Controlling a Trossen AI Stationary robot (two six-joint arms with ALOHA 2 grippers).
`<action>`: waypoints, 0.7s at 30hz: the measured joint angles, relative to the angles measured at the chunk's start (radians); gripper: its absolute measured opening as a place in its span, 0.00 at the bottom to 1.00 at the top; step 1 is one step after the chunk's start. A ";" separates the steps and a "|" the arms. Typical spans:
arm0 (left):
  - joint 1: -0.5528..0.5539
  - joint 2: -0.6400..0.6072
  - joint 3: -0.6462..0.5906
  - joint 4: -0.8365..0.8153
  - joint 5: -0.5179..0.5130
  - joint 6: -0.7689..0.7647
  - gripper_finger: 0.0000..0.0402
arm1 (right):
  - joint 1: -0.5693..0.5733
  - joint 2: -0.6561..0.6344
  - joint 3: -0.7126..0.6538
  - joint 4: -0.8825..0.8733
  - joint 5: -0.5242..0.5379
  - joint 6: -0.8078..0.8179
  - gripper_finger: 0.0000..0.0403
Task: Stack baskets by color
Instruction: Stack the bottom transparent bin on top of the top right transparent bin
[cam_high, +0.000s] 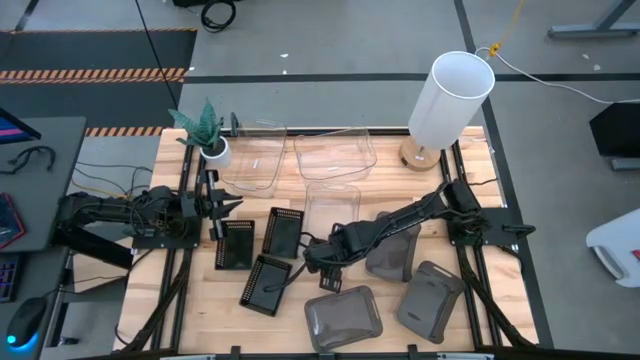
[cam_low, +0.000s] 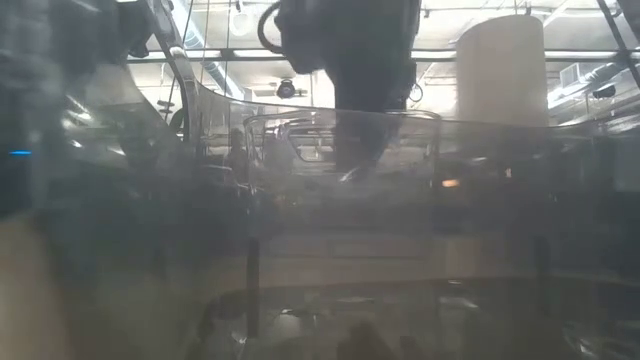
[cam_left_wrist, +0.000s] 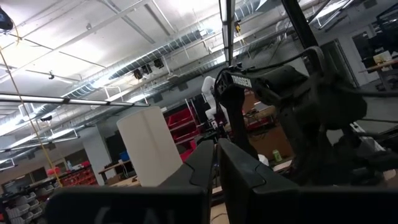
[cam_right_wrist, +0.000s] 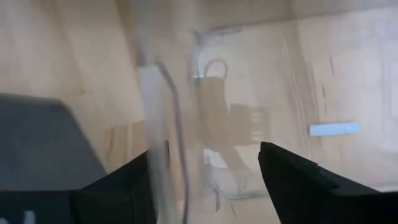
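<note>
Three clear baskets (cam_high: 332, 200) (cam_high: 250, 158) (cam_high: 336, 152) stand on the table's far half. Three black perforated baskets (cam_high: 283, 232) (cam_high: 235, 243) (cam_high: 265, 285) lie left of centre. Three smoky grey baskets (cam_high: 343, 318) (cam_high: 430, 300) (cam_high: 395, 250) lie near right. My right gripper (cam_high: 318, 258) (cam_right_wrist: 211, 180) points down, open, at the nearest clear basket's near edge. That basket's rim (cam_right_wrist: 171, 124) runs between the fingers, close to one of them. My left gripper (cam_high: 215, 203) (cam_left_wrist: 217, 168) waits at the left, shut on nothing and tipped upward.
A tall white cylinder (cam_high: 450, 95) stands at the far right and a small potted plant (cam_high: 208, 135) at the far left. A black basket (cam_right_wrist: 37, 143) lies right beside my right gripper. In the low view a smoky grey basket wall (cam_low: 320, 200) fills the foreground.
</note>
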 joint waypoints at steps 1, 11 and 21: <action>0.000 0.000 0.000 0.000 0.000 0.000 0.07 | -0.003 0.000 -0.006 0.003 0.001 0.009 0.60; 0.000 0.000 0.000 0.000 0.000 0.000 0.08 | -0.024 0.000 -0.023 0.018 -0.018 0.029 0.41; 0.000 0.000 0.000 0.000 0.000 0.000 0.07 | -0.023 0.000 -0.023 0.017 -0.099 0.012 0.07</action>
